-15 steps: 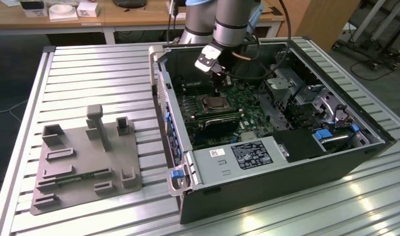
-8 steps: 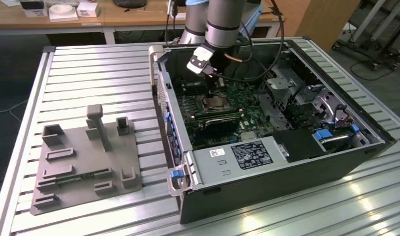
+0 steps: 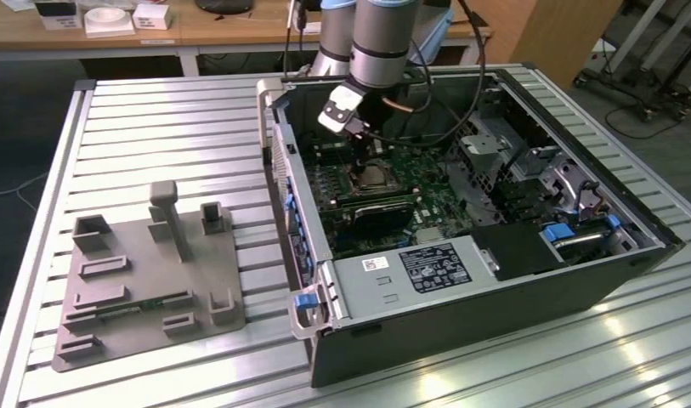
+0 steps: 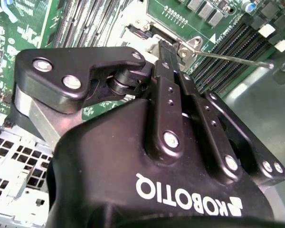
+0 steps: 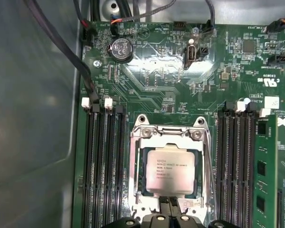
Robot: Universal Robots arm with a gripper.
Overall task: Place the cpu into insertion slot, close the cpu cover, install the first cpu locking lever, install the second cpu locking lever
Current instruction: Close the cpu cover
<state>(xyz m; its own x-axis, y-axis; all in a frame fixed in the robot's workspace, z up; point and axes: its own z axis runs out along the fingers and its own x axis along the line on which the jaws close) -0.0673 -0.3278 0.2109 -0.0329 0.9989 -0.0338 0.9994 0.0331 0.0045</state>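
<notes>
Gripper pinched narrow sits at the socket edge, chip seated under the lowered cover; I'd ease the raised lever down slowly (it looks springy) so it can't slip free.

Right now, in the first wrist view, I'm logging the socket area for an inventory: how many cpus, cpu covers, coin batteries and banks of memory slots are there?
cpu: 1
cpu cover: 1
coin battery: 1
banks of memory slots: 2, one on each side of the cpu
Total: 5
</notes>
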